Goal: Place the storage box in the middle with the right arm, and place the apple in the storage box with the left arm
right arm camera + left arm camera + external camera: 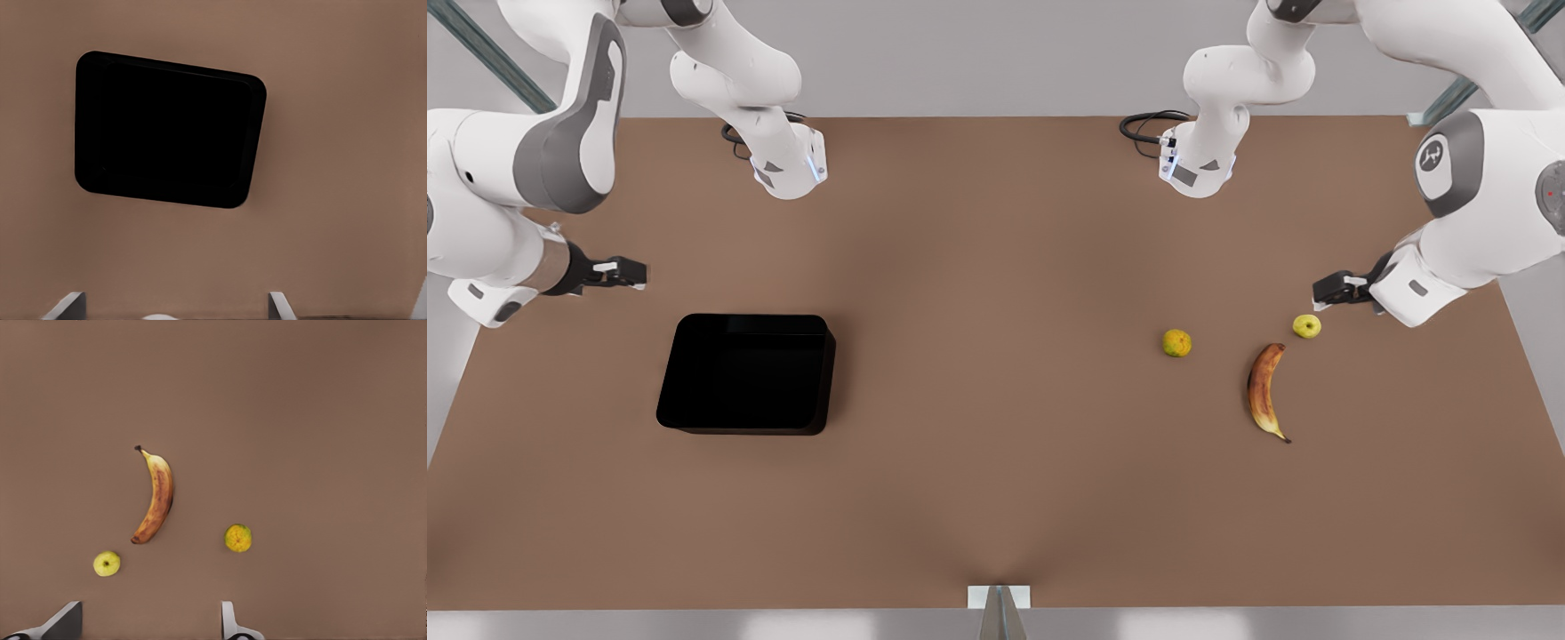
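Observation:
The storage box (747,373), a glossy black low-walled bin, sits on the table at the front view's left; nothing shows inside it (167,130). My right gripper (627,271) hovers above the table behind and to the left of the box, fingers open (173,307). The apple (1306,326), small and pale yellow-green, lies at the front view's right. My left gripper (1327,291) hangs just behind it, open, and holds nothing. In the left wrist view the apple (107,563) lies a little beyond the spread fingertips of the left gripper (147,623).
A browned banana (1264,389) lies just in front of the apple, and an orange-tinged round fruit (1176,342) sits to the apple's left. The brown table (996,311) is bare across its middle. Two arm bases stand at the back edge.

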{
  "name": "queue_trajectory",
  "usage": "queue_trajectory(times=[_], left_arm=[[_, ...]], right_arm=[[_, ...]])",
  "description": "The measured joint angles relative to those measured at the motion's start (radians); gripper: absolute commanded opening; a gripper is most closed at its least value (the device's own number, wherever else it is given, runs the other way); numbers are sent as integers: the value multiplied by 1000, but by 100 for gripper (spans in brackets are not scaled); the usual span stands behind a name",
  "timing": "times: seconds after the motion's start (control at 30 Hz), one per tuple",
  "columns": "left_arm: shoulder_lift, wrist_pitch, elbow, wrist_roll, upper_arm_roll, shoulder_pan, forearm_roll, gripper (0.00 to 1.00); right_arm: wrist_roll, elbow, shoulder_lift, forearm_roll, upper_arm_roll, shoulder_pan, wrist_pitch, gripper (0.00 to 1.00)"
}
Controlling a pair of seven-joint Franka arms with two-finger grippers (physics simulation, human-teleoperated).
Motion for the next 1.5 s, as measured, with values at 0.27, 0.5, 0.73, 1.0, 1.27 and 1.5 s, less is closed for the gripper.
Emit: queue_trajectory(times=[0.27, 0.5, 0.73, 1.0, 1.27, 1.5], left_arm=[[16, -79, -82, -376, 133, 0, -53, 100], [33, 219, -475, -876, 399, -72, -465, 100], [96, 231, -739, -840, 585, -70, -959, 100], [256, 68, -732, -657, 628, 24, -1168, 100], [361, 25, -734, -528, 628, 103, -1207, 100], [465, 21, -758, -422, 622, 144, -1261, 100]], right_arm=[[3, -371, 1, 8, -42, -46, 397, 100], [-55, -665, 39, 60, -167, -65, 799, 100], [-100, -758, 133, 119, -184, -58, 988, 100], [-100, -721, 246, 146, -182, -48, 989, 100], [-120, -718, 260, 140, -171, -48, 981, 44], [-153, -715, 277, 138, -170, -49, 973, 33]])
